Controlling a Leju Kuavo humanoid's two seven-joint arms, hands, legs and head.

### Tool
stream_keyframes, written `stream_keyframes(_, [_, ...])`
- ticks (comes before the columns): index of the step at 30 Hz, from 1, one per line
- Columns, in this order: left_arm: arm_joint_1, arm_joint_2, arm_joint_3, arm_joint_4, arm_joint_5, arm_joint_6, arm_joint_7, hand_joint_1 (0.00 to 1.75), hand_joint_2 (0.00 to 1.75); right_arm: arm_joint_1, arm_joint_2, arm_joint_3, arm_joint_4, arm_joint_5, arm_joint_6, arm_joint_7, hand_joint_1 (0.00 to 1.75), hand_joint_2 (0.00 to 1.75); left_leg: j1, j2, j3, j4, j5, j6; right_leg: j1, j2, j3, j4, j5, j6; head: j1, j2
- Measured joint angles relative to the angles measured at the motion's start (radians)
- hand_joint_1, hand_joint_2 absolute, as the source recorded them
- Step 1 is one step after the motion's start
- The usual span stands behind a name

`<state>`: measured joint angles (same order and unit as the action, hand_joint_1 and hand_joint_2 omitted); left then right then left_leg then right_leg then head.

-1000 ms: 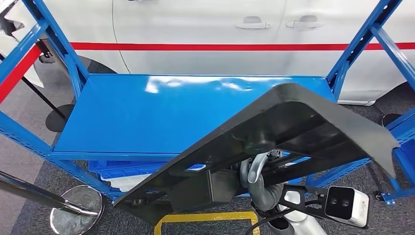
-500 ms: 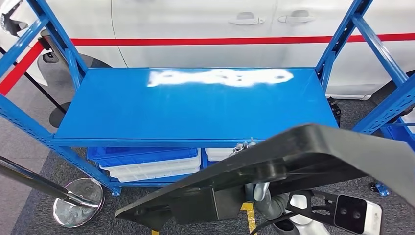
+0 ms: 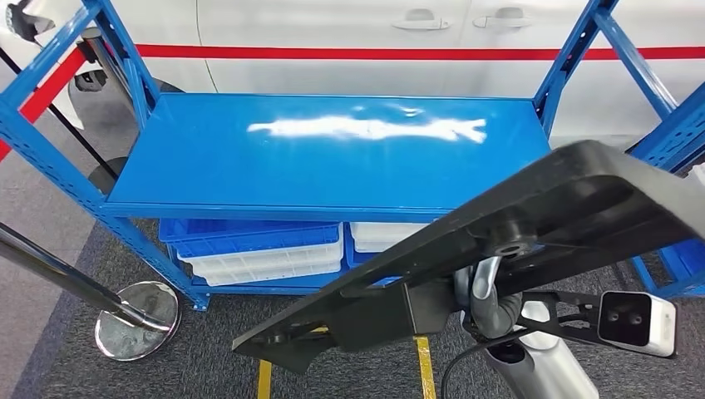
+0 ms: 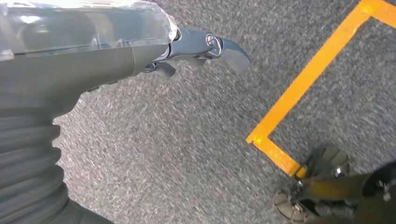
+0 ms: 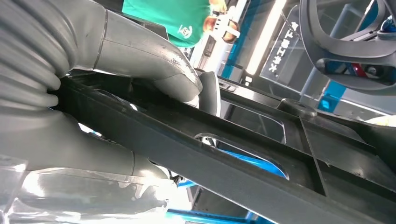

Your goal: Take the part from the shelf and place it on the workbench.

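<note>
One big black part (image 3: 532, 224) was gripped by the right hand (image 3: 482, 303), out past the shelf's (image 3: 249, 158) front edge. The left hand (image 4: 187, 49) held nothing, fingers loosely curled.

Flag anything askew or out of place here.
The black part hangs steeply tilted off the blue shelf, gripped by the right hand alone near its middle. Nothing looks spilled or damaged.

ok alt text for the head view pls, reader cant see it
A large black plastic part is held up in front of the camera by the robot's right hand, slanting across the lower right of the picture. Behind it stands a blue shelf with a bare top deck and blue and white bins underneath, and a white car beyond.
</note>
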<state>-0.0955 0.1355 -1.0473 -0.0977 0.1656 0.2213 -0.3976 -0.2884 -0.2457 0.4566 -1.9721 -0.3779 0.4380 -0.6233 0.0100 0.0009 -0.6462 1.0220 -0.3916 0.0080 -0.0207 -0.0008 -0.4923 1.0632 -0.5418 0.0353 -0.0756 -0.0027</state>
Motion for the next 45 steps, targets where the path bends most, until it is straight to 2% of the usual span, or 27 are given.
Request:
stream_keyframes(2, [0.001, -0.001, 0.0, 0.0, 0.0, 0.001, -0.004, 0.0, 1.75, -0.013, -0.005, -0.002, 0.006, -0.009, -0.009, 0.0, 1.75, 1.75, -0.002, -0.002, -0.007, 0.002, 0.015, -0.012, 0.005, 0.003, 0.029, -0.057, -0.011, -0.013, 0.0, 0.0])
stream_keyframes(4, [0.003, -0.001, 0.0, 0.001, 0.0, 0.002, -0.005, 0.0, 1.75, -0.032, -0.009, -0.002, 0.013, -0.019, -0.03, 0.0, 1.75, 1.75, -0.001, -0.003, -0.013, 0.0, 0.026, -0.025, 0.006, 0.002, 0.014, -0.057, 0.004, -0.032, 0.0, 0.0])
stream_keyframes(5, [0.004, -0.002, 0.0, 0.002, 0.0, 0.002, -0.006, 0.0, 1.75, -0.045, -0.012, 0.001, 0.017, -0.027, -0.046, 0.0, 1.75, 1.75, 0.001, -0.003, -0.022, 0.011, 0.008, -0.031, 0.005, 0.001, 0.003, -0.057, 0.015, -0.042, 0.0, 0.0])
stream_keyframes(6, [0.004, -0.002, 0.0, 0.002, 0.0, 0.002, -0.006, 0.0, 1.75, -0.06, -0.015, 0.004, 0.021, -0.036, -0.063, 0.0, 1.75, 1.75, 0.002, -0.003, -0.033, 0.037, -0.027, -0.035, 0.003, -0.001, -0.009, -0.058, 0.028, -0.051, 0.0, 0.0])
stream_keyframes(8, [0.003, -0.002, 0.0, 0.003, 0.0, 0.002, -0.008, 0.0, 1.75, -0.089, -0.022, 0.017, 0.026, -0.056, -0.097, 0.0, 1.75, 1.75, 0.004, -0.003, -0.065, 0.151, -0.135, -0.04, 0.005, -0.003, -0.039, -0.058, 0.054, -0.063, 0.0, 0.0])
stream_keyframes(9, [0.002, -0.002, 0.0, 0.003, 0.0, 0.001, -0.008, 0.0, 1.75, -0.102, -0.027, 0.026, 0.029, -0.065, -0.111, 0.0, 1.75, 1.75, 0.005, -0.003, -0.077, 0.219, -0.173, -0.042, 0.008, -0.003, -0.055, -0.057, 0.066, -0.065, 0.0, 0.0])
stream_keyframes(10, [0.001, -0.002, 0.0, 0.003, 0.0, 0.001, -0.009, 0.0, 1.75, -0.113, -0.031, 0.035, 0.03, -0.073, -0.123, 0.0, 1.75, 1.75, 0.005, -0.003, -0.081, 0.275, -0.188, -0.044, 0.011, -0.003, -0.071, -0.055, 0.078, -0.066, 0.0, 0.0])
stream_keyframes(12, [0.001, -0.002, -0.001, 0.003, 0.0, 0.0, -0.009, 0.0, 1.75, -0.127, -0.04, 0.05, 0.032, -0.082, -0.138, 0.0, 1.75, 1.75, 0.005, -0.003, -0.048, 0.294, -0.149, -0.04, 0.017, -0.004, -0.103, -0.051, 0.099, -0.066, 0.0, 0.0])
stream_keyframes(14, [-0.001, -0.001, -0.001, 0.003, 0.0, 0.0, -0.01, 0.0, 1.75, -0.14, -0.047, 0.06, 0.032, -0.085, -0.144, 0.0, 1.75, 1.75, 0.0, -0.004, 0.049, 0.182, -0.106, -0.026, 0.022, -0.004, -0.13, -0.045, 0.117, -0.063, 0.0, 0.0])
stream_keyframes(16, [-0.004, 0.001, -0.001, 0.004, 0.0, 0.0, -0.011, 0.0, 1.75, -0.151, -0.054, 0.068, 0.032, -0.087, -0.148, 0.0, 1.75, 1.75, -0.006, -0.004, 0.151, 0.032, -0.12, -0.013, 0.026, -0.006, -0.145, -0.04, 0.134, -0.058, 0.0, 0.0])
stream_keyframes(18, [-0.007, 0.002, -0.002, 0.005, 0.0, -0.002, -0.014, 0.0, 1.75, -0.16, -0.061, 0.075, 0.032, -0.091, -0.162, 0.0, 1.75, 1.75, -0.012, -0.004, 0.182, -0.037, -0.133, -0.006, 0.023, -0.008, -0.154, -0.042, 0.153, -0.047, 0.0, 0.0])
stream_keyframes(20, [-0.006, 0.002, -0.003, 0.006, 0.0, -0.007, -0.017, 0.0, 1.75, -0.166, -0.072, 0.084, 0.032, -0.096, -0.188, 0.0, 1.75, 1.75, -0.011, -0.002, 0.167, -0.046, -0.111, 0.004, 0.018, -0.006, -0.165, -0.041, 0.152, -0.034, 0.0, 0.0])
stream_keyframes(22, [-0.005, 0.002, -0.004, 0.007, 0.0, -0.012, -0.017, 0.0, 1.75, -0.17, -0.086, 0.094, 0.031, -0.1, -0.212, 0.0, 1.75, 1.75, -0.006, 0.003, 0.146, -0.053, -0.083, 0.016, 0.014, -0.002, -0.186, 0.015, 0.077, -0.026, 0.0, 0.0])
stream_keyframes(24, [-0.005, 0.002, -0.004, 0.007, 0.0, -0.013, -0.017, 0.0, 1.75, -0.173, -0.097, 0.102, 0.031, -0.104, -0.223, 0.0, 1.75, 1.75, -0.007, 0.004, 0.115, -0.051, -0.059, 0.02, 0.009, -0.001, -0.213, 0.139, -0.023, -0.019, 0.0, 0.0])
stream_keyframes(25, [-0.005, 0.002, -0.004, 0.007, 0.0, -0.013, -0.017, 0.0, 1.75, -0.174, -0.101, 0.106, 0.031, -0.105, -0.226, 0.0, 1.75, 1.75, -0.007, 0.005, 0.098, -0.048, -0.048, 0.019, 0.007, -0.001, -0.221, 0.2, -0.043, -0.015, 0.0, 0.0])
stream_keyframes(27, [-0.005, 0.001, -0.004, 0.007, 0.0, -0.014, -0.017, 0.0, 1.75, -0.174, -0.107, 0.113, 0.031, -0.106, -0.229, 0.0, 1.75, 1.75, -0.004, 0.006, 0.062, -0.037, -0.029, 0.013, 0.002, -0.001, -0.201, 0.244, -0.008, -0.007, 0.0, 0.0])
stream_keyframes(29, [-0.005, 0.002, -0.004, 0.007, 0.0, -0.014, -0.017, 0.0, 1.75, -0.177, -0.11, 0.118, 0.031, -0.106, -0.231, 0.0, 1.75, 1.75, 0.001, 0.007, 0.027, -0.018, -0.016, 0.003, -0.005, -0.002, -0.119, 0.157, 0.04, 0.0, 0.0, 0.0])
stream_keyframes(31, [-0.005, 0.003, -0.005, 0.008, 0.0, -0.014, -0.018, 0.0, 1.75, -0.181, -0.112, 0.121, 0.028, -0.109, -0.232, 0.0, 1.75, 1.75, 0.001, 0.006, 0.003, 0.002, -0.006, -0.009, -0.004, 0.0, -0.025, 0.02, 0.018, -0.004, 0.0, 0.0])
stream_keyframes(33, [-0.005, 0.004, -0.006, 0.008, 0.001, -0.014, -0.019, 0.0, 1.75, -0.184, -0.116, 0.123, 0.023, -0.118, -0.235, 0.0, 1.75, 1.75, 0.0, 0.006, -0.005, 0.009, 0.008, -0.021, 0.002, 0.004, 0.008, -0.039, -0.008, -0.021, 0.0, 0.0])
stream_keyframes(35, [-0.003, 0.004, -0.012, 0.009, 0.001, -0.017, -0.02, 0.0, 1.75, -0.181, -0.118, 0.126, 0.019, -0.126, -0.229, 0.0, 1.75, 1.75, 0.003, 0.006, -0.013, 0.012, 0.006, -0.034, 0.001, 0.007, -0.008, -0.037, 0.007, -0.042, 0.0, 0.0])
stream_keyframes(36, [-0.002, 0.005, -0.016, 0.009, 0.0, -0.019, -0.02, 0.0, 1.75, -0.176, -0.118, 0.126, 0.015, -0.126, -0.219, 0.0, 1.75, 1.75, 0.005, 0.006, -0.021, 0.028, -0.019, -0.039, 0.001, 0.008, -0.018, -0.037, 0.018, -0.053, 0.0, 0.0])
stream_keyframes(39, [-0.001, 0.005, -0.027, 0.01, -0.001, -0.024, -0.023, 0.0, 1.75, -0.151, -0.117, 0.118, 0.005, -0.114, -0.182, 0.0, 1.75, 1.75, 0.006, 0.006, -0.061, 0.18, -0.16, -0.046, 0.007, 0.016, -0.057, -0.036, 0.053, -0.07, 0.0, 0.0])
stream_keyframes(40, [-0.001, 0.005, -0.028, 0.01, 0.0, -0.024, -0.024, 0.0, 1.75, -0.141, -0.116, 0.115, 0.003, -0.106, -0.172, 0.0, 1.75, 1.75, 0.006, 0.005, -0.07, 0.242, -0.187, -0.045, 0.011, 0.02, -0.072, -0.035, 0.064, -0.072, 0.0, 0.0])
stream_keyframes(41, [-0.002, 0.005, -0.029, 0.01, 0.0, -0.026, -0.025, 0.0, 1.75, -0.134, -0.114, 0.112, 0.002, -0.094, -0.165, 0.0, 1.75, 1.75, 0.005, 0.005, -0.069, 0.285, -0.191, -0.043, 0.015, 0.024, -0.088, -0.033, 0.075, -0.074, 0.0, 0.0])
stream_keyframes(42, [-0.002, 0.005, -0.029, 0.011, 0.0, -0.027, -0.025, 0.0, 1.75, -0.128, -0.111, 0.11, 0.001, -0.079, -0.158, 0.0, 1.75, 1.75, 0.003, 0.005, -0.053, 0.294, -0.172, -0.038, 0.019, 0.028, -0.103, -0.031, 0.085, -0.075, 0.0, 0.0])
stream_keyframes(43, [-0.003, 0.005, -0.03, 0.011, 0.0, -0.028, -0.025, 0.0, 1.75, -0.123, -0.106, 0.107, 0.0, -0.063, -0.152, 0.0, 1.75, 1.75, 0.0, 0.003, -0.021, 0.268, -0.143, -0.029, 0.024, 0.032, -0.117, -0.029, 0.096, -0.077, 0.0, 0.0])
stream_keyframes(45, [-0.007, 0.008, -0.032, 0.011, 0.0, -0.028, -0.026, 0.0, 1.75, -0.118, -0.096, 0.101, -0.004, -0.035, -0.142, 0.0, 1.75, 1.75, -0.011, -0.007, 0.083, 0.131, -0.113, -0.001, 0.031, 0.039, -0.137, -0.028, 0.115, -0.076, 0.0, 0.0])
